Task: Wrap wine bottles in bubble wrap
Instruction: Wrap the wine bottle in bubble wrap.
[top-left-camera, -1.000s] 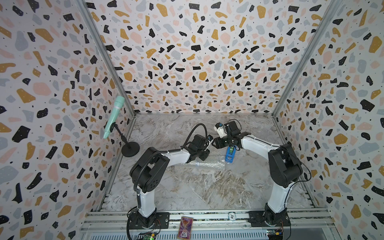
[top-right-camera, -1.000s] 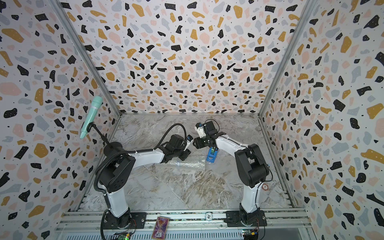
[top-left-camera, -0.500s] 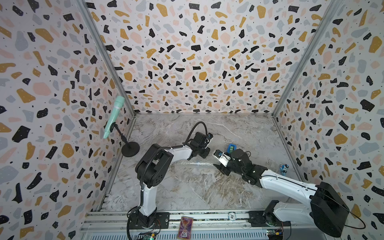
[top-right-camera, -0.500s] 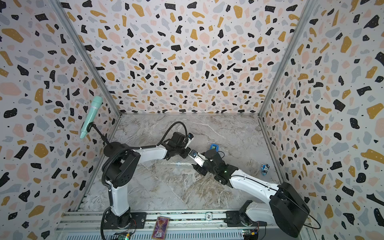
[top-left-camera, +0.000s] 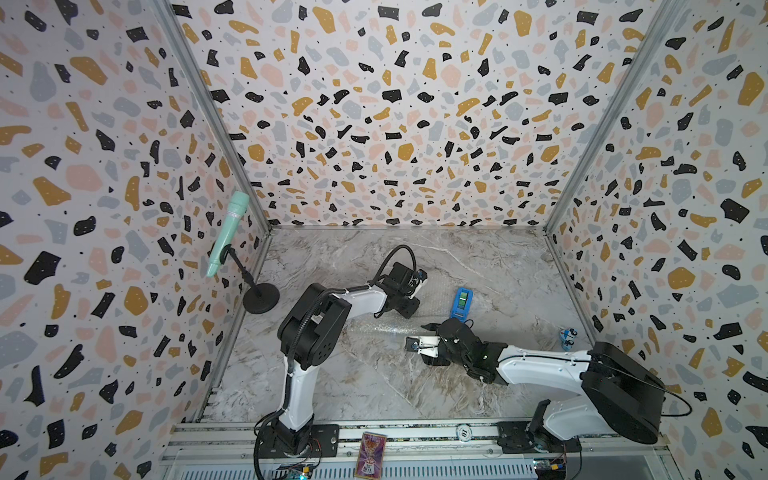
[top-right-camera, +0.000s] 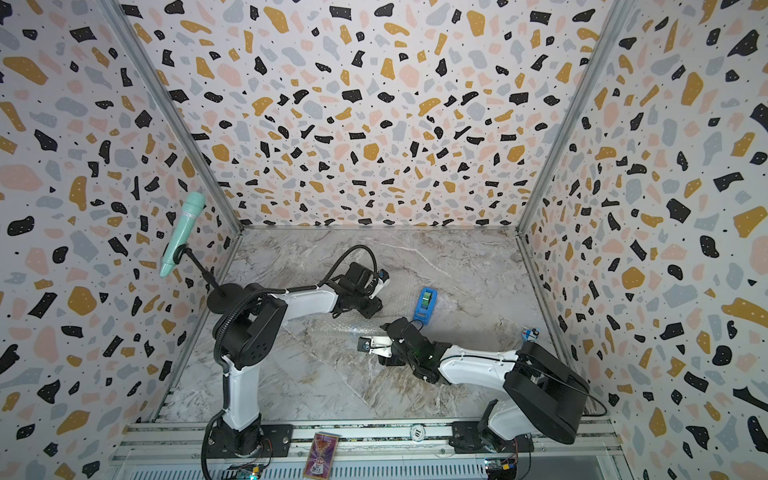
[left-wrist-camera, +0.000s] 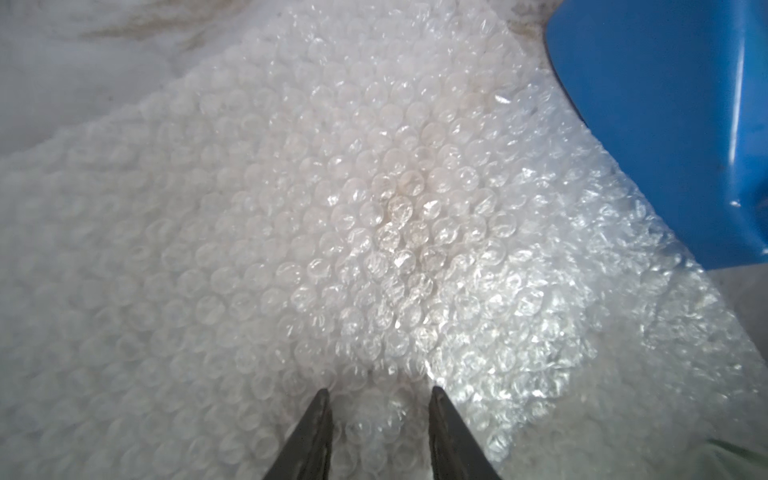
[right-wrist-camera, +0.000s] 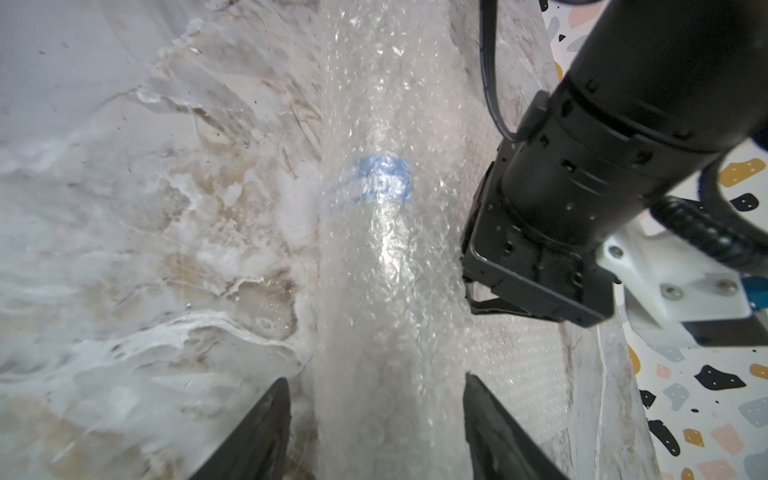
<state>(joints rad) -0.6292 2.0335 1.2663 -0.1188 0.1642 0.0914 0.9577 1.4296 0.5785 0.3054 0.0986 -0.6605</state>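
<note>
one wine bottle (right-wrist-camera: 384, 187) rolled in bubble wrap (left-wrist-camera: 332, 208), at 9 o'clock of right gripper (top-left-camera: 427, 344), between its wide-spread, empty jaws.

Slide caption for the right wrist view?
Open right gripper straddles the transparent bubble wrap rolled over a slim clear glass bottle, blue label showing through.

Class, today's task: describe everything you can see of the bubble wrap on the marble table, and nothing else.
The bubble wrap is a clear, faintly shiny plastic sheet covered in small round air bubbles. Part lies flat on the marble table; part is rolled into a long tube, a blurred blue mark showing through it. The blue tape dispenser stands at its edge. The right gripper, fingers apart, straddles the tube; contact is unclear.
</note>
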